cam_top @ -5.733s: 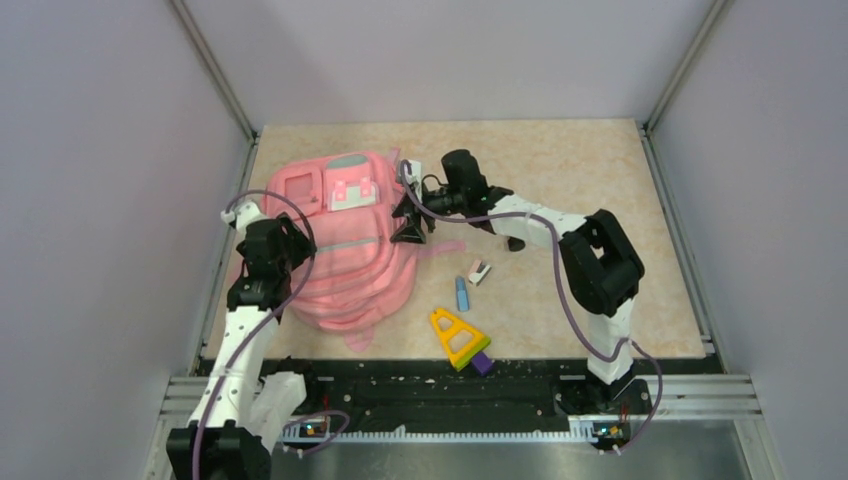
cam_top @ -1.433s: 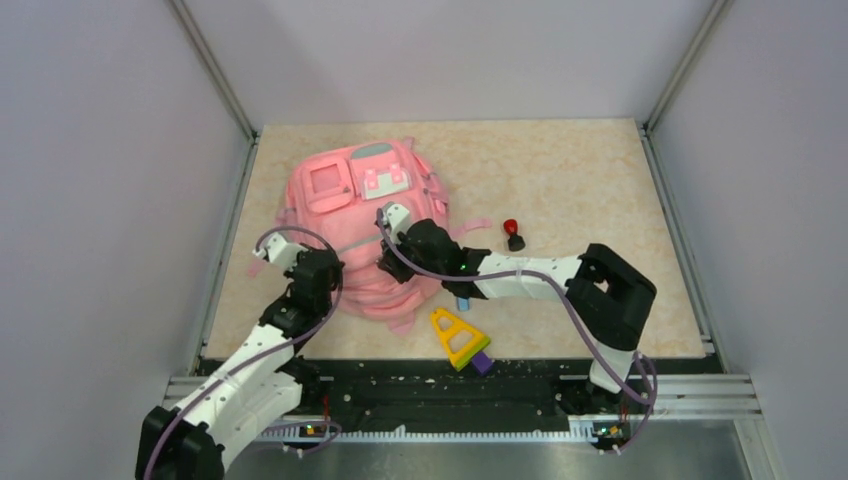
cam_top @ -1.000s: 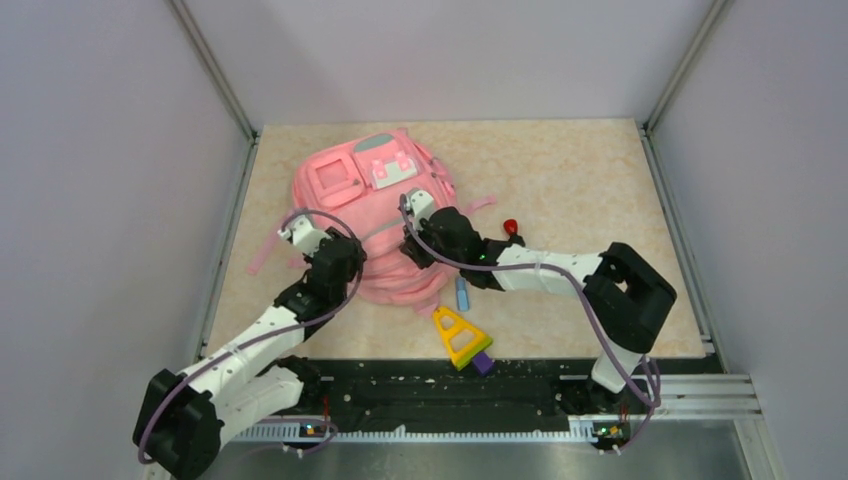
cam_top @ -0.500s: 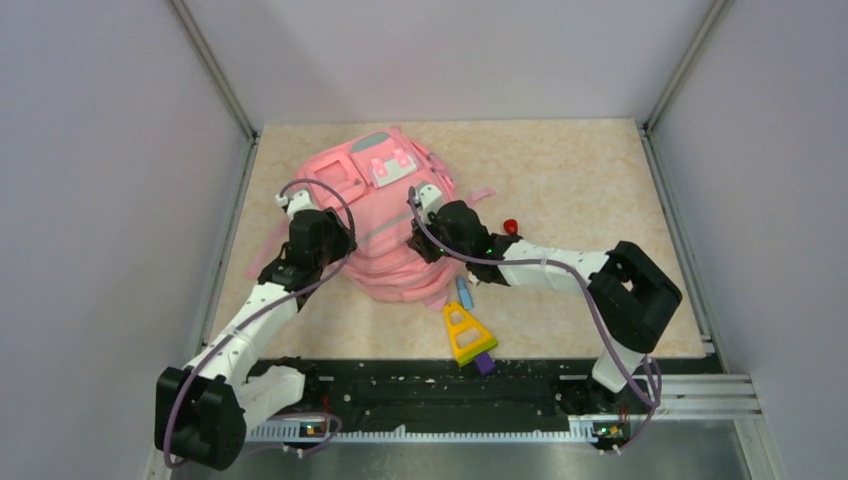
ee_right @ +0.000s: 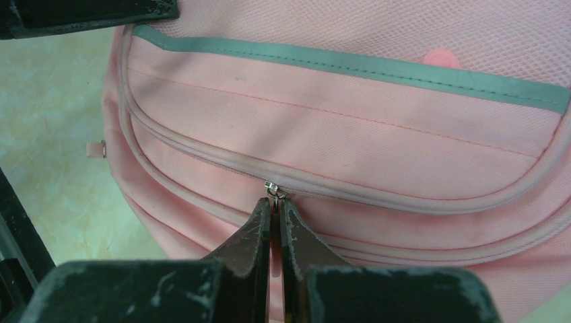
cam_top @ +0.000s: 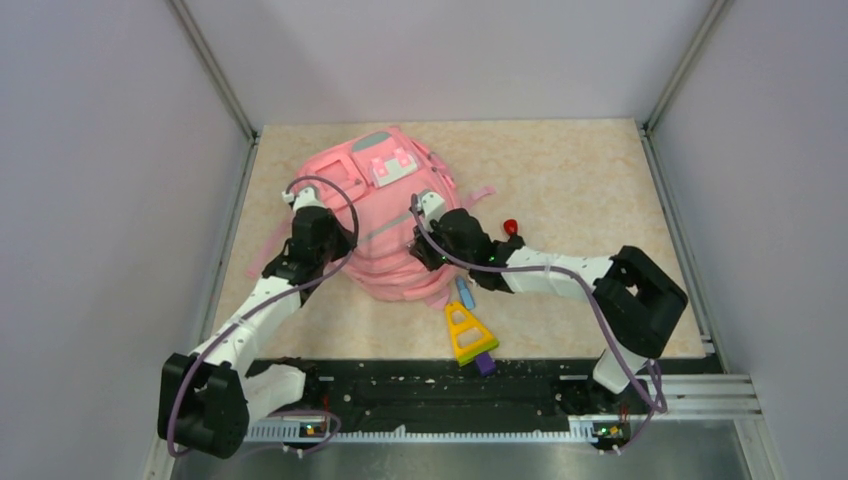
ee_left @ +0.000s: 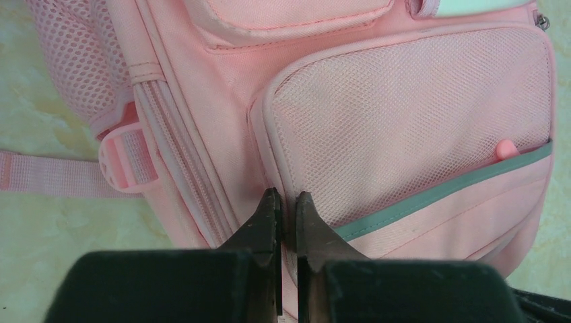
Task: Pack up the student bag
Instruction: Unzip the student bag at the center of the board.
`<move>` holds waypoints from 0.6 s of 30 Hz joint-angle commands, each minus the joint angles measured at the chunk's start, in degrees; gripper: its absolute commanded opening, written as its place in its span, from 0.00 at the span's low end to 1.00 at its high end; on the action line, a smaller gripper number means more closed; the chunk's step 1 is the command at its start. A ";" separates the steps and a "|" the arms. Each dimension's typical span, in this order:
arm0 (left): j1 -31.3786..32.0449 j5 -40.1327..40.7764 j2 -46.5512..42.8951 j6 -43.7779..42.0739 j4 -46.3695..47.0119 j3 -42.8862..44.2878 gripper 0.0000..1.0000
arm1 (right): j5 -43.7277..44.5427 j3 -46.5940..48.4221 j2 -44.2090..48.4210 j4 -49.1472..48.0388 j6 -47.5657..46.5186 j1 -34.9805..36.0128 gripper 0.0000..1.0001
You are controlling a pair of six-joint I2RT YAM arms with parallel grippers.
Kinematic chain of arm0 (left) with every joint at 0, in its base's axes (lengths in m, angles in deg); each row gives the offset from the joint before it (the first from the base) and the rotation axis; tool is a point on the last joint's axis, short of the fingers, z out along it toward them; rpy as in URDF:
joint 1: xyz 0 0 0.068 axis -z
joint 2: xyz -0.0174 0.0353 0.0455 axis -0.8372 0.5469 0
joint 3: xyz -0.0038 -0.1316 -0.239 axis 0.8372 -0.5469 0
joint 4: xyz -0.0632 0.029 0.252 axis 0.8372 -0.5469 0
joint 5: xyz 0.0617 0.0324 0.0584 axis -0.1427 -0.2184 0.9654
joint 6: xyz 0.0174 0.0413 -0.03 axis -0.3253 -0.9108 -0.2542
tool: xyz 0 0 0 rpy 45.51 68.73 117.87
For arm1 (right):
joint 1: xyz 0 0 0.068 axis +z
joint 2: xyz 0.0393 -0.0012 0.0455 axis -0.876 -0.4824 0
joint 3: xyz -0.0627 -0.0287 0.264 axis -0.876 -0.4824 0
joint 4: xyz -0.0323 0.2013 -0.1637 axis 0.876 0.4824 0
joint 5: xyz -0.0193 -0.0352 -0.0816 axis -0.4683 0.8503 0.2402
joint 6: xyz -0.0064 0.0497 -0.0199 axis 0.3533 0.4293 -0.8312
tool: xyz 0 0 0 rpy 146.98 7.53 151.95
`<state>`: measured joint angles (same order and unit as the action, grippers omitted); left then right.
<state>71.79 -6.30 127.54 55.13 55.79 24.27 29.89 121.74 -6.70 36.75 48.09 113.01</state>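
Observation:
The student bag [cam_top: 385, 195] is a big pink backpack lying front-up at the table's back left. My left gripper [cam_top: 340, 248] is on its left side. In the left wrist view this gripper [ee_left: 287, 198] is shut on a fold of pink fabric at the edge of the mesh pocket [ee_left: 404, 114]. My right gripper [cam_top: 420, 252] reaches in from the right. Seen from the right wrist, it [ee_right: 276, 202] is shut on the small metal zipper pull [ee_right: 273, 188] of the bag's curved zipper, below the grey band [ee_right: 350, 64].
A yellow triangle ruler [cam_top: 462, 332] with a purple piece [cam_top: 484, 363] lies near the front edge. A blue item [cam_top: 463, 293] sits by the bag's lower right, a small red-and-black item [cam_top: 511, 228] behind the right arm. A loose pink strap [ee_left: 47, 175] trails left.
The left gripper was open over the bag half a second ago and has now shut on its fabric. The right gripper stays shut on the zipper pull. The bag has barely shifted.

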 commanded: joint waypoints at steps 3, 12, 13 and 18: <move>0.06 -1.67 -2.15 3.63 5.92 -3.00 0.00 | 5.69 -1.09 0.89 -3.93 5.70 7.71 0.00; 0.09 -1.57 -3.88 7.05 8.98 -6.18 0.00 | 4.66 10.23 -7.94 -5.67 6.91 14.64 0.00; 0.09 -1.68 -3.97 7.21 9.07 -6.51 0.00 | 4.24 11.69 -8.97 -5.29 6.76 14.75 0.00; 0.18 -1.93 -4.57 6.90 9.31 -7.54 0.00 | 3.58 15.84 -10.84 -3.65 5.23 14.85 0.00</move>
<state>71.48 -5.45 123.74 61.01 62.26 18.02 39.02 132.54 -17.02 34.17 52.94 125.69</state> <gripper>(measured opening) 0.047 0.018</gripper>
